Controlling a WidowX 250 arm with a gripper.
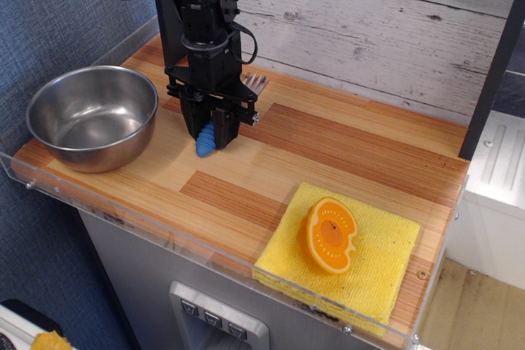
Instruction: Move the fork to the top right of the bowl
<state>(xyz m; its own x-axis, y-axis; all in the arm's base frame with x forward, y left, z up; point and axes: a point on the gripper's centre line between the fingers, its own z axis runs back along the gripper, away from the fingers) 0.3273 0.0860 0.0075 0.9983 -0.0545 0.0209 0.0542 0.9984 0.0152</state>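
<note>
1 fork, handle near-left, tines far-right

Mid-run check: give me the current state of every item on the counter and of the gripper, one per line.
fork: held in the gripper, tilted, blue handle end low near the counter, tines pointing back toward the wall.
gripper: shut on the fork, just right of the bowl.
bowl: upright, empty, at the counter's left end.
yellow cloth: lying flat at the front right corner.
orange toy: resting on the yellow cloth.
</note>
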